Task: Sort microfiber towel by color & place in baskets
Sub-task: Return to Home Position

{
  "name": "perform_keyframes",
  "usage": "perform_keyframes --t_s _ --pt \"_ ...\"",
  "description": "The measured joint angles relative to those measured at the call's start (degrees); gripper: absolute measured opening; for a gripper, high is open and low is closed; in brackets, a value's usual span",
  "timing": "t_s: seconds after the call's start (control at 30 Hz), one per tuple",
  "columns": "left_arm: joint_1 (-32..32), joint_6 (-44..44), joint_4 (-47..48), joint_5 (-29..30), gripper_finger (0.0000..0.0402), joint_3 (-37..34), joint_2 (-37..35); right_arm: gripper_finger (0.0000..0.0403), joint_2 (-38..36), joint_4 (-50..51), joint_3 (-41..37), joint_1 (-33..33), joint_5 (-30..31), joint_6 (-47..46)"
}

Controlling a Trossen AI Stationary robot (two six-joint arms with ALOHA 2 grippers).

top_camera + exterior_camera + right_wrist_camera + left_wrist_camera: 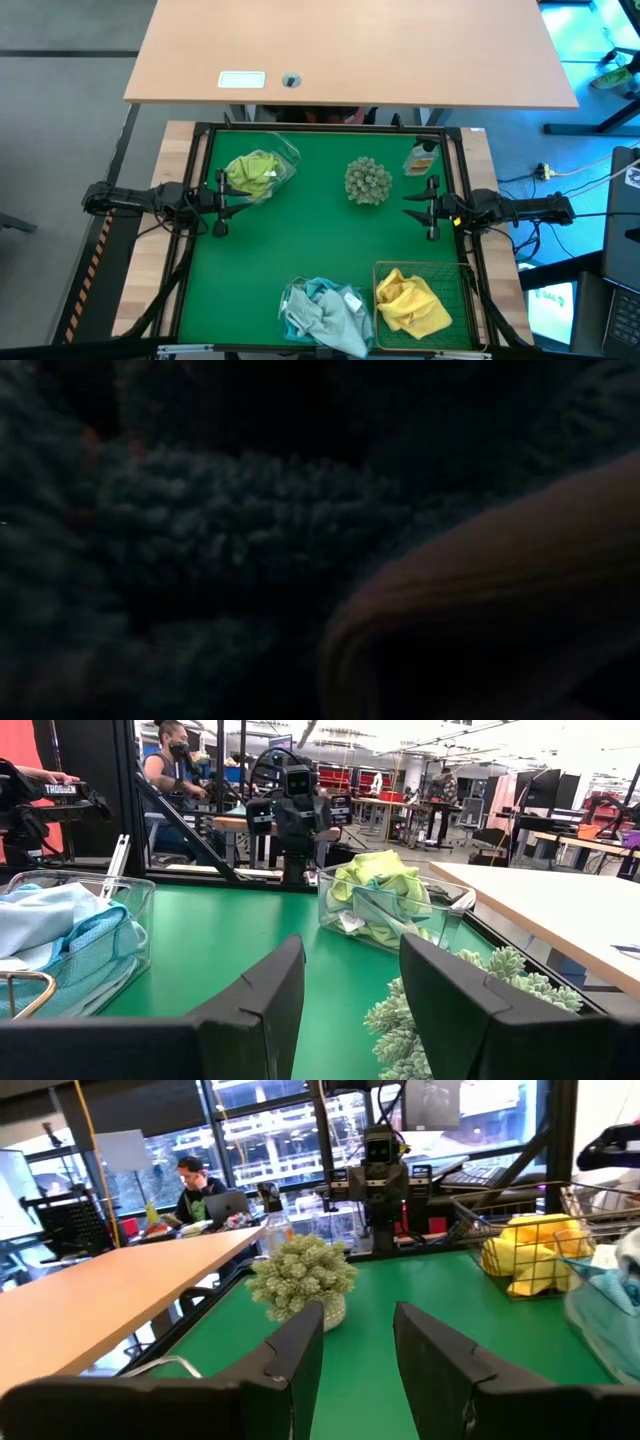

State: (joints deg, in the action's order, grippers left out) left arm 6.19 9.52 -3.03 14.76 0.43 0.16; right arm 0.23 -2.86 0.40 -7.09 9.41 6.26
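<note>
Inspecting the sorted cloths first, I found the lime green towels (255,172) bunched inside the far clear tub (290,152), which stood on the left arm's side of the green worktop (300,245). The light blue towels (325,310) lay heaped in the near clear tub (288,295) at the worktop's near edge, some cloth spilling over its rim. Just beside that tub, toward the right arm's side, the yellow towels (410,300) sat crumpled in the wire mesh basket (455,268). I saw no towel loose on the worktop.

The left hand (232,200) hung at the left edge of the worktop, just beside the far clear tub and pointing inward. Its wrist view showed both fingers (295,1360) apart with nothing between them. The right hand (412,207) hung at the opposite edge, facing the left one, well apart from all three containers. Its fingers (265,1005) were likewise apart and gripped nothing.

Between the two hands, toward the far side, the grey-green potted plant (368,180) rested on the worktop. A small bottle (422,158) stood upright near the far right corner. A pale wooden desk (350,45) lay beyond the far edge. The low view was filled by fuzzy cloth against the lens, and I could not tell which.
</note>
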Motion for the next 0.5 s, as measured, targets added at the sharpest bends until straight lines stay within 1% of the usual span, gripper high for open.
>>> perform_keyframes --t_s 0.5 --pt "-0.7 0.0 0.0 0.0 0.0119 0.0 0.0 0.0167 0.0 0.0 0.0 0.0 0.0 0.0"
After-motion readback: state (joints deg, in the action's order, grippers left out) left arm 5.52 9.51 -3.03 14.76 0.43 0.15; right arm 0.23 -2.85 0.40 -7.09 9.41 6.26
